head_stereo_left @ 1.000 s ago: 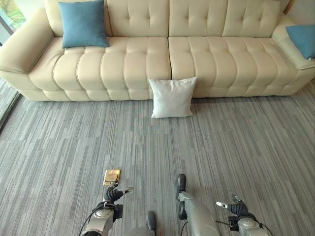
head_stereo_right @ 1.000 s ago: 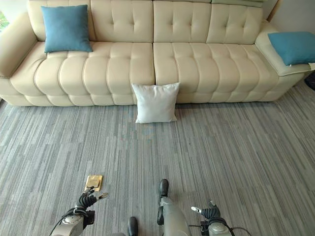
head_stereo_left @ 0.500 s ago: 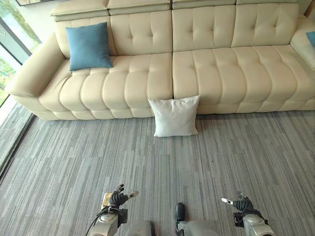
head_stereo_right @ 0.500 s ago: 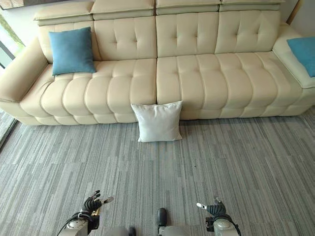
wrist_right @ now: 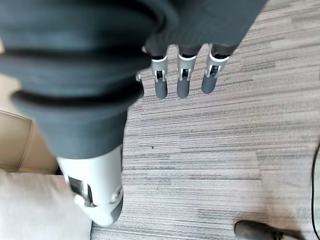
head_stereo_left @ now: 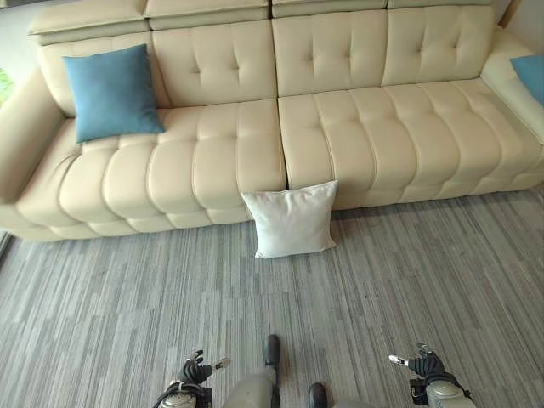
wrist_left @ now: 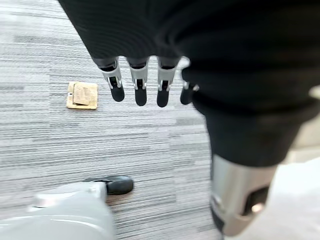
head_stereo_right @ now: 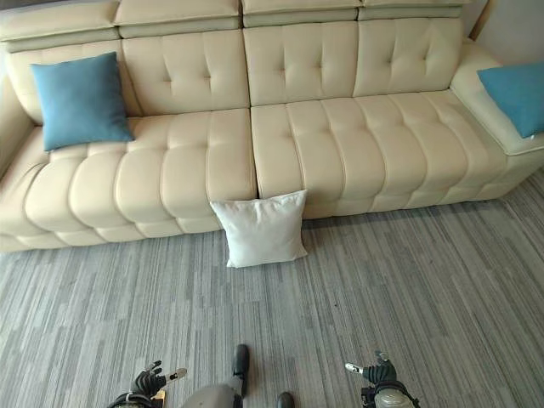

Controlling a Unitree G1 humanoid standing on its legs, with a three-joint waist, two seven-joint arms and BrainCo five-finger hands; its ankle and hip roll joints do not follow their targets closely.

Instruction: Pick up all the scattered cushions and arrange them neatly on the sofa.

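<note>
A white cushion [head_stereo_left: 291, 219] stands on the grey carpet, leaning against the front of the cream sofa [head_stereo_left: 340, 119] near its middle seam. A blue cushion [head_stereo_left: 110, 92] leans on the sofa's backrest at the left end. Another blue cushion [head_stereo_right: 514, 98] lies on the right armrest. My left hand [head_stereo_left: 194, 371] and right hand [head_stereo_left: 425, 365] hang low near the bottom of the eye views, well short of the white cushion. Both are open with straight fingers [wrist_left: 140, 90] [wrist_right: 182, 82] and hold nothing. A corner of the white cushion [wrist_right: 35, 205] shows in the right wrist view.
Striped grey carpet [head_stereo_left: 425, 280] stretches between me and the sofa. A small brass floor plate [wrist_left: 82, 95] is set in the carpet beside my left hand.
The camera has moved, so the sofa and white cushion sit a little lower in the picture. Both hands stay low and open.
</note>
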